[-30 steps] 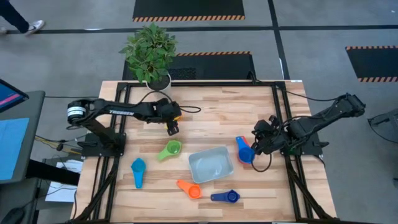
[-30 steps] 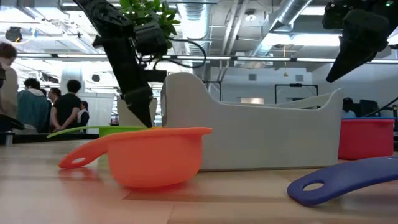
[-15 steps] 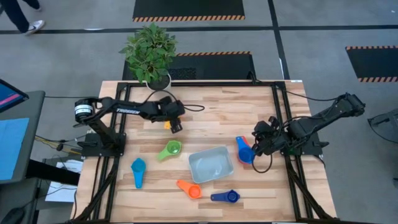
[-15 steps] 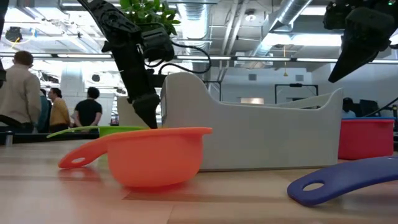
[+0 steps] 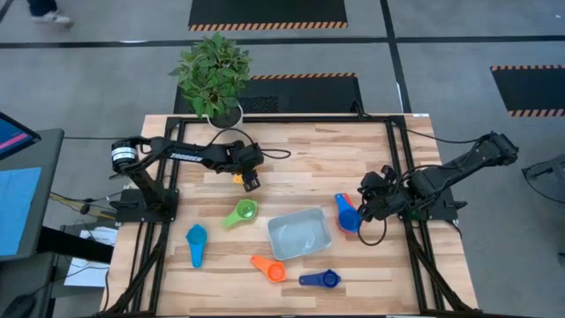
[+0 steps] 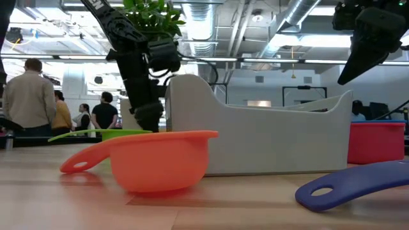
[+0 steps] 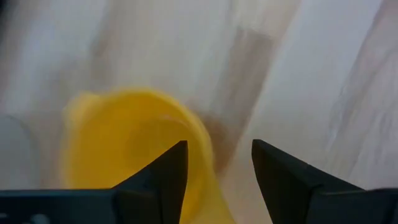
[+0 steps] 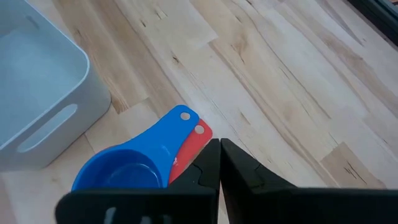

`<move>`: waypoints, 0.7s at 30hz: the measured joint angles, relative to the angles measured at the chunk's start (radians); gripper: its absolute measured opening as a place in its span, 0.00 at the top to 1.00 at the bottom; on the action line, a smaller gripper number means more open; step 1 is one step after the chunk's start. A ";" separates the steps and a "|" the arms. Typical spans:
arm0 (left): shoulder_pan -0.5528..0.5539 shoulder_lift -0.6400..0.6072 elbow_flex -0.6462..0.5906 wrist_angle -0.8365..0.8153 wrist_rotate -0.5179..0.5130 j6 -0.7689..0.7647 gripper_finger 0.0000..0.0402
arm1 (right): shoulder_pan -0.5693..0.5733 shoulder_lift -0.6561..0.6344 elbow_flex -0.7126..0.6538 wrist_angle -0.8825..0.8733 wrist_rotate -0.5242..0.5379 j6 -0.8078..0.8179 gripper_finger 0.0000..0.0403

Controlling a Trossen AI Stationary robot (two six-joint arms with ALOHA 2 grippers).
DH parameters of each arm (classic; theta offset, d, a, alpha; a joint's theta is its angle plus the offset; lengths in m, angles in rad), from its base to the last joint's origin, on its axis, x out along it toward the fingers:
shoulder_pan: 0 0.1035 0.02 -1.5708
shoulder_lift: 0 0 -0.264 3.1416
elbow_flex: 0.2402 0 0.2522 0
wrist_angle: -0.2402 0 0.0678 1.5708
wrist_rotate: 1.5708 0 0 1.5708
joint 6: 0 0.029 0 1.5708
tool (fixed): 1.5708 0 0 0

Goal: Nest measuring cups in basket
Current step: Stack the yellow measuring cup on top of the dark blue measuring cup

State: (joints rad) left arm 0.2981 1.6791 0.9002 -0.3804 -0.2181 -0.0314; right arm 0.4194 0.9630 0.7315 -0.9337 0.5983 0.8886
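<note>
Left gripper [image 7: 214,168] — fingers apart — hangs over the yellow cup [image 7: 134,152]; right gripper [image 8: 219,163], closed, waits beside the basket [image 5: 299,233].

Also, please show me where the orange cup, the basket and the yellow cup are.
orange cup [image 6: 160,163]: low view, front of its bowl.
basket [image 5: 276,221]: high view, its far left rim.
yellow cup [image 7: 124,152]: left wrist view, inside of its bowl.

both arms over table, apart.
left gripper [image 5: 250,182] reached inward, fingers parted; right gripper [image 5: 365,208] sat raised at right, fingers together.
</note>
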 joint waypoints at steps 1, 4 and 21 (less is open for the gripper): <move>-0.001 0.010 -0.001 -0.008 -0.001 0.000 0.59 | 0.000 0.000 0.000 -0.001 0.000 0.000 0.92; -0.005 0.030 0.011 0.000 -0.011 0.014 0.63 | 0.000 0.000 0.000 -0.001 0.000 0.000 0.93; -0.082 0.029 0.174 -0.101 -0.017 0.087 0.99 | 0.000 0.000 0.000 -0.001 0.001 -0.003 0.92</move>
State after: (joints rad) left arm 0.2157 1.7084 1.0745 -0.4816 -0.2348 0.0556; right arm 0.4194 0.9628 0.7315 -0.9344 0.5994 0.8853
